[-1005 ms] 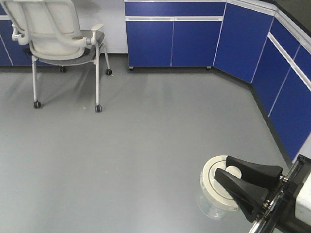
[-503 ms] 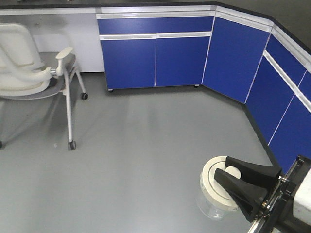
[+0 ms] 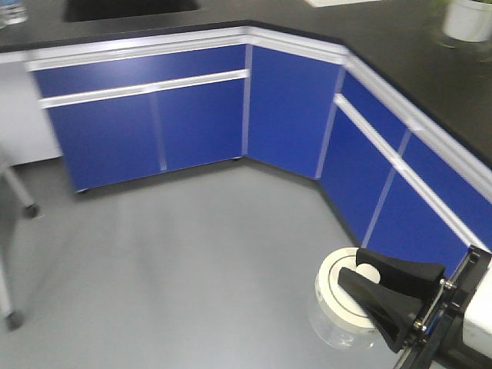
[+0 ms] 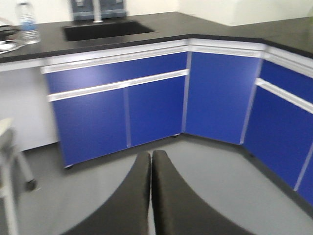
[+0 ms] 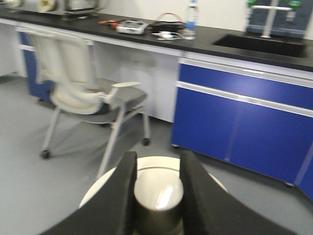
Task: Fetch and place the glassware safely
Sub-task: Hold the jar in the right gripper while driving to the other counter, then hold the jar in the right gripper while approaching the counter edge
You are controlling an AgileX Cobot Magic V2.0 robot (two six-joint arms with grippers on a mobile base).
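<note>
The front view looks down from high at the corner of the blue cabinets (image 3: 200, 123). The left wrist view faces this corner from lower, along the left hand (image 4: 150, 155). The right wrist view, close over the jar (image 5: 157, 191), looks left of the corner; all share the sink (image 3: 127, 8).

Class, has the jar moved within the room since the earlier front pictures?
Yes: gripped by the right gripper, the jar has swung right, nearer the blue corner cabinets.

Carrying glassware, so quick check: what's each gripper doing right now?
Left gripper: closed, holding nothing.
Right gripper: closed on the knob of the small squat clear glass jar with a round cream-white lid.
</note>
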